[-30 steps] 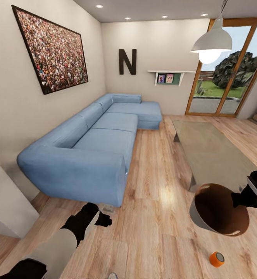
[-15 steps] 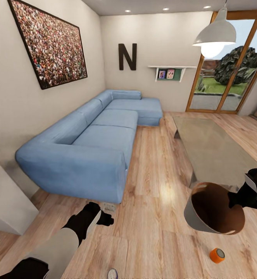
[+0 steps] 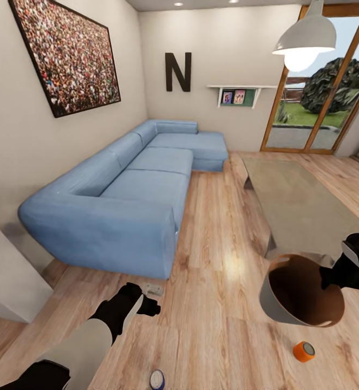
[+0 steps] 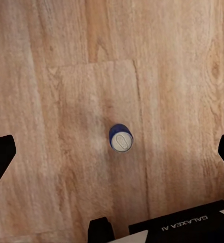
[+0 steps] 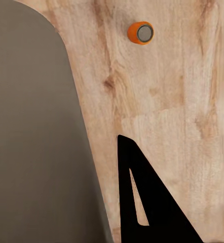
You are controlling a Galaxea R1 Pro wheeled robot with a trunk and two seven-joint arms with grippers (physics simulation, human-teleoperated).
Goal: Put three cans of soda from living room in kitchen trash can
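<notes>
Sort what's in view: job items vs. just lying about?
Job items:
- orange soda can on the wood floor
- trash can, held at its rim by the right gripper
- blue-sided can standing on the floor below the left gripper

Lying about:
- blue sofa
- glass coffee table
- wall picture
- pendant lamp

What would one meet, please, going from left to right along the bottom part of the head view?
Left pincer → blue can standing on the floor → trash can → orange soda can → right pincer.
</notes>
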